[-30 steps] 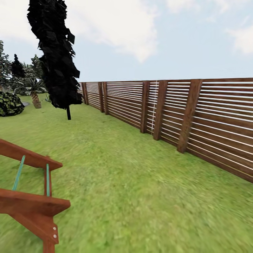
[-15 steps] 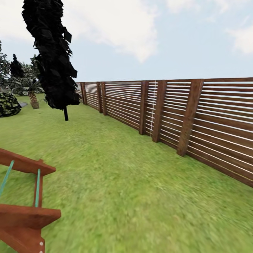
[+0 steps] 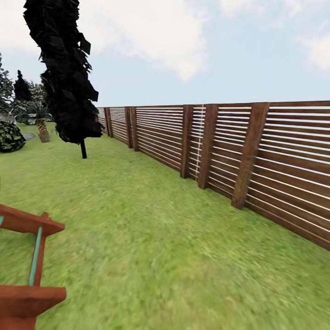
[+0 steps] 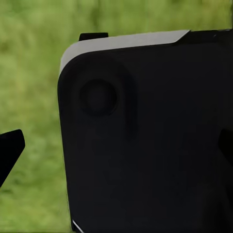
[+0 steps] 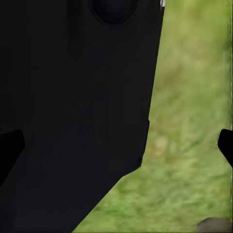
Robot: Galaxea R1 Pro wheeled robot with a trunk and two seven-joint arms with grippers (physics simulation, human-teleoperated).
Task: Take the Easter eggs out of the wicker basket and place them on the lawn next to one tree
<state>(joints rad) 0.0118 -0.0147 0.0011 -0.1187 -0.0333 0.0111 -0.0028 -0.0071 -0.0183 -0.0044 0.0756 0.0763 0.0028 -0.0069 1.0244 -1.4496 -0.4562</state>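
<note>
The Easter eggs and the wicker basket are out of view. The lawn (image 3: 151,238) spreads ahead as flat green grass, edged by the garden's brown slat fence (image 3: 220,146) running from the right into the distance. Mottled green-white tree foliage (image 3: 4,89) peeks in at the far left edge, its trunk hidden. In the left wrist view my left gripper (image 4: 116,148) stands open, its dark fingertips (image 4: 9,150) wide apart in front of a dark robot panel. My right gripper (image 5: 116,145) is open too, one fingertip (image 5: 226,144) over blurred grass.
A near-black conifer (image 3: 64,68) on a thin black trunk stands at the left middle distance. Behind it are a short palm (image 3: 42,128) and a dark round bush (image 3: 9,136). A red-brown wooden frame with teal bars (image 3: 27,266) juts in at the lower left.
The whole head view has shifted: the wooden frame has slid down and left toward the picture's corner, and the conifer sits slightly further left. That is camera motion.
</note>
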